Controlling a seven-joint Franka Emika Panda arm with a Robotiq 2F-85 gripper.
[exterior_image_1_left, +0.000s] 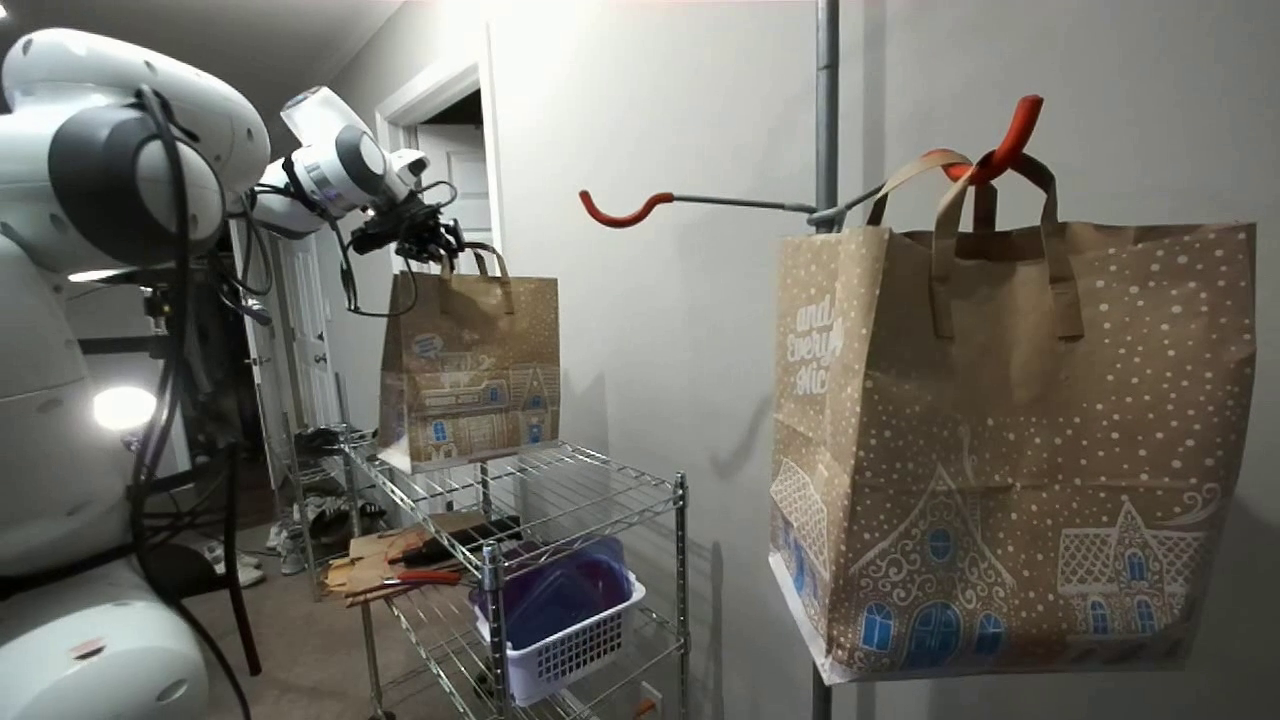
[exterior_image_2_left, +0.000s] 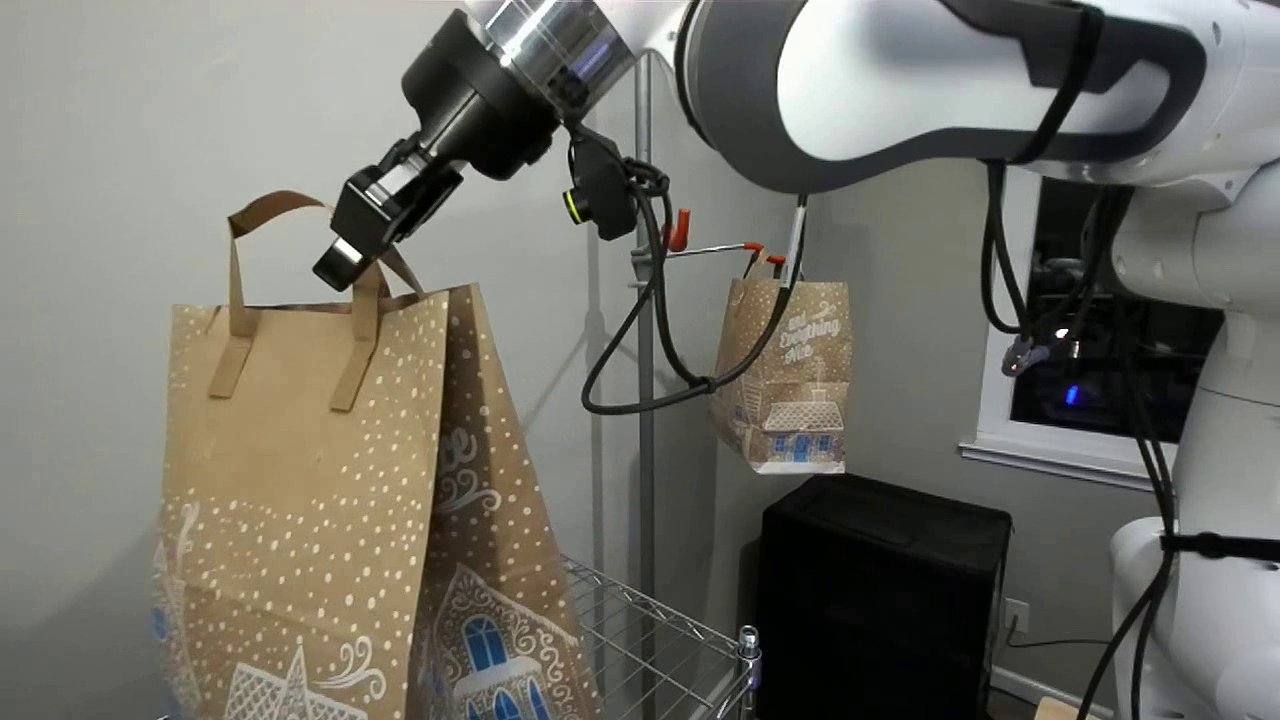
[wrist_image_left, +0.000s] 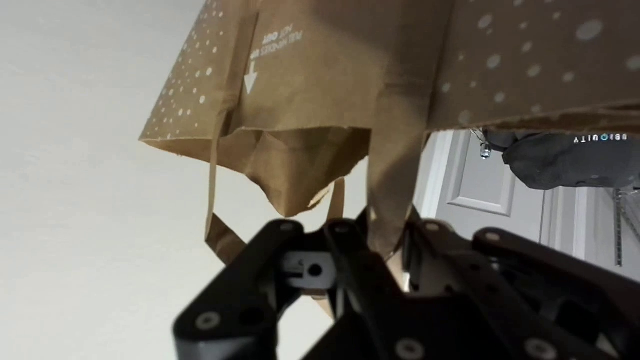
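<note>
While a white-dotted brown paper bag (exterior_image_2_left: 320, 450) is upright at left, the black gripper (exterior_image_2_left: 342, 262) has its fingers clamped on the bag's flat paper handle (wrist_image_left: 396, 170).

The wall (exterior_image_1_left: 680, 100) is brightly lit, with soft shadows cast on it in both exterior views. The lamp (exterior_image_1_left: 125, 408) is overexposed, and in the wrist view the gripper (wrist_image_left: 385, 230) is blurred.
</note>
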